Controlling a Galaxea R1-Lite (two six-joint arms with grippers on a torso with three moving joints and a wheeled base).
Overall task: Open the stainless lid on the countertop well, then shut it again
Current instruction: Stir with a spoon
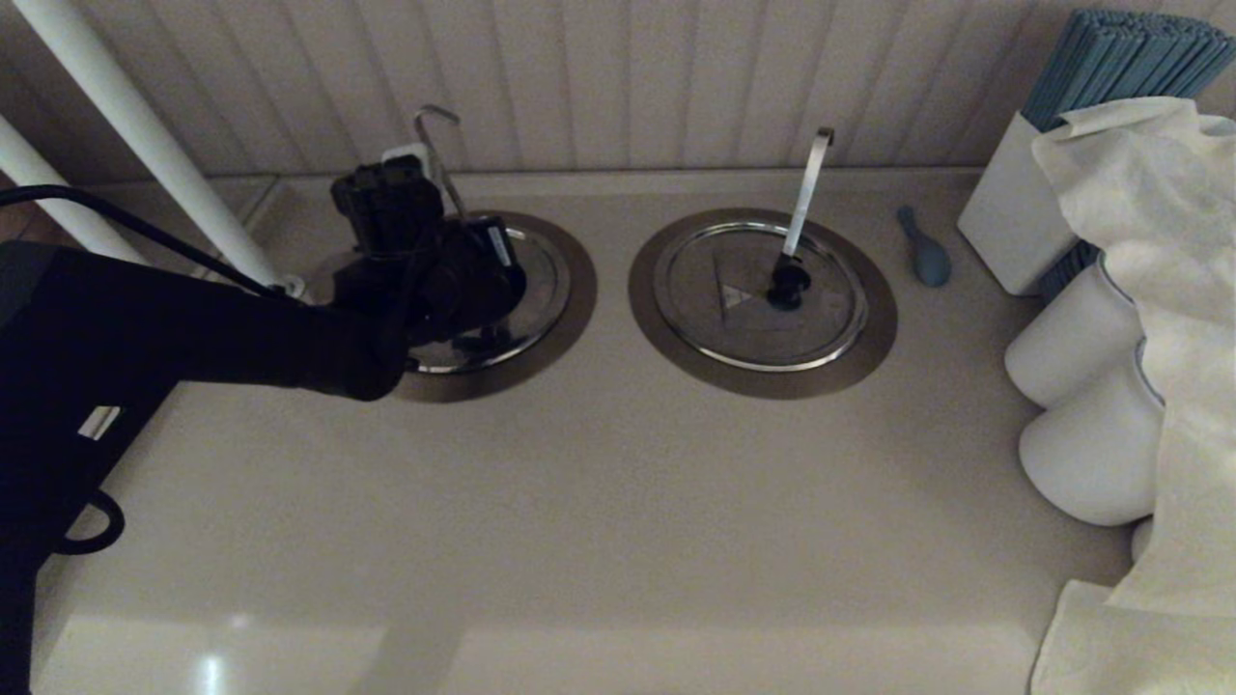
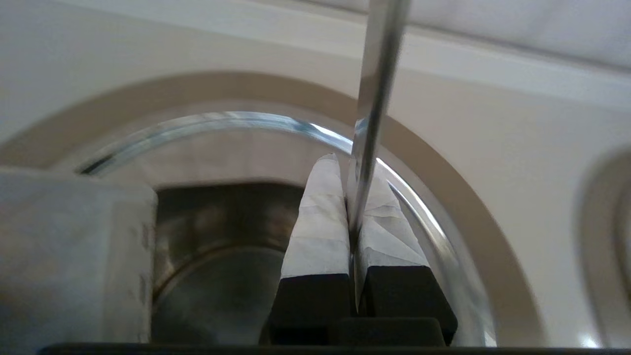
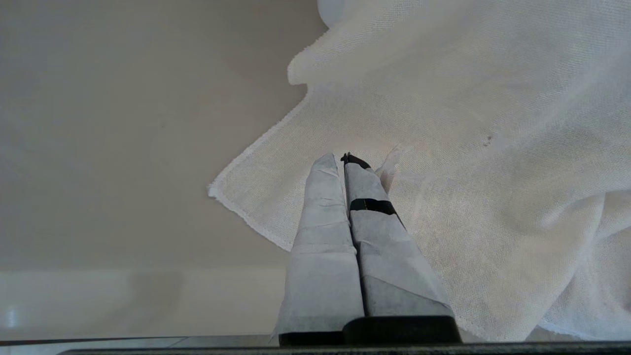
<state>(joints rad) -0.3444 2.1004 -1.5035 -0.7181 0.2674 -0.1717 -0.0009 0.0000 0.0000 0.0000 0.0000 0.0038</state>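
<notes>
Left end effector (image 2: 351, 162) was low over the left countertop well (image 1: 582, 290), fingers pressed together with the ladle handle (image 2: 377, 74) running right down the seam between them. I couldn't tell if it was pinched or just in front. The stainless lid (image 1: 543, 280) sat in the well's flange, half hidden by my arm. My take: keep hold of that handle and lift slowly. Right end effector (image 3: 342, 160) was parked shut over the white cloth (image 3: 468, 148).
</notes>
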